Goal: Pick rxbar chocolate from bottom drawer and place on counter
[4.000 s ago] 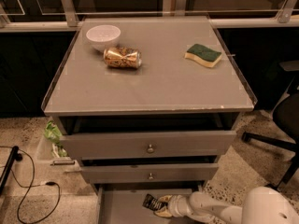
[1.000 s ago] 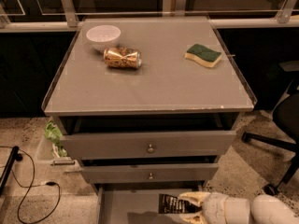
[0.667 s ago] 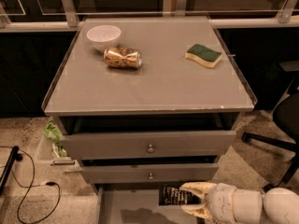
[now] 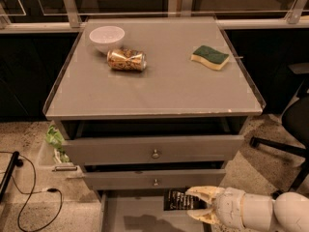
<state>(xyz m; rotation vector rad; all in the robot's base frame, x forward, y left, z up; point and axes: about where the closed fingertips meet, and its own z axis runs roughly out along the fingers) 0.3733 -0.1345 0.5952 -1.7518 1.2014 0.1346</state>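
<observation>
The rxbar chocolate (image 4: 176,200), a flat black wrapper with pale text, is held in my gripper (image 4: 197,203) at the bottom right of the camera view. The fingers (image 4: 202,192) are shut on its right end and hold it above the open bottom drawer (image 4: 140,216), just in front of the middle drawer's face. My white arm (image 4: 260,211) comes in from the lower right. The grey counter (image 4: 159,76) lies above, at the top of the cabinet.
On the counter stand a white bowl (image 4: 106,36), a gold can (image 4: 126,60) lying on its side and a green-yellow sponge (image 4: 209,57). Two upper drawers with round knobs (image 4: 155,153) sit slightly open. A black chair (image 4: 289,134) is at right; cables (image 4: 29,197) lie on the floor at left.
My gripper has risen from the drawer floor with the rxbar in it and moved a little to the right. The bar now hangs level with the middle drawer's lower edge.
</observation>
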